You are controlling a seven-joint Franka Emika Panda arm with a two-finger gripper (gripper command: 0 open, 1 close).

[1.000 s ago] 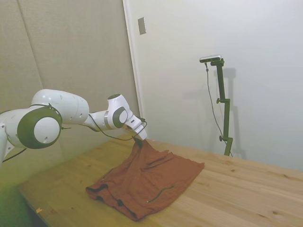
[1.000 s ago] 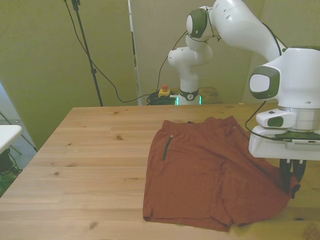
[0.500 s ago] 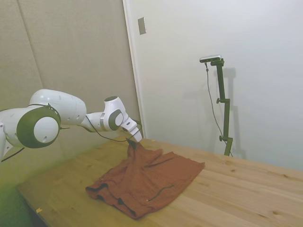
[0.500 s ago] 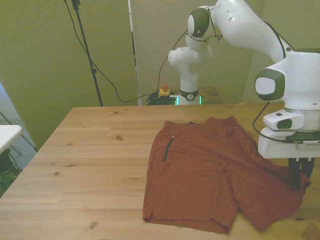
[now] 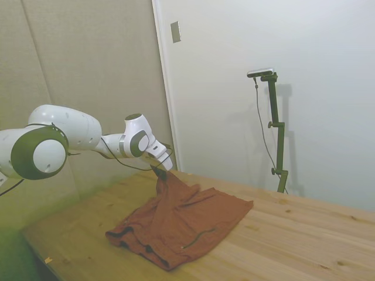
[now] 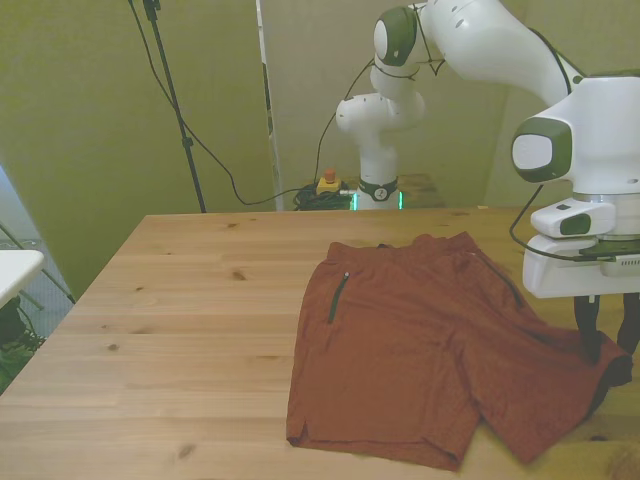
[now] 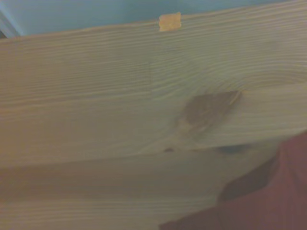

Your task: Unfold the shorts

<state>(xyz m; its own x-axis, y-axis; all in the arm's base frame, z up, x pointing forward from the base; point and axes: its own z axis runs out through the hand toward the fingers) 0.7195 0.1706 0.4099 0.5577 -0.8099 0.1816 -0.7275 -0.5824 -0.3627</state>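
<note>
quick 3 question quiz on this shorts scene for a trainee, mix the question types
1. True or false: the gripper holds an edge of the shorts lifted off the table.
2. In the front view, the dark pocket slit lies toward which side of the shorts: A) the front view's left, B) the front view's right?
3. Fill in: the wrist view shows a dark ____ in the wood grain.

Key: 1 false; 2 A; 3 knot.
</note>
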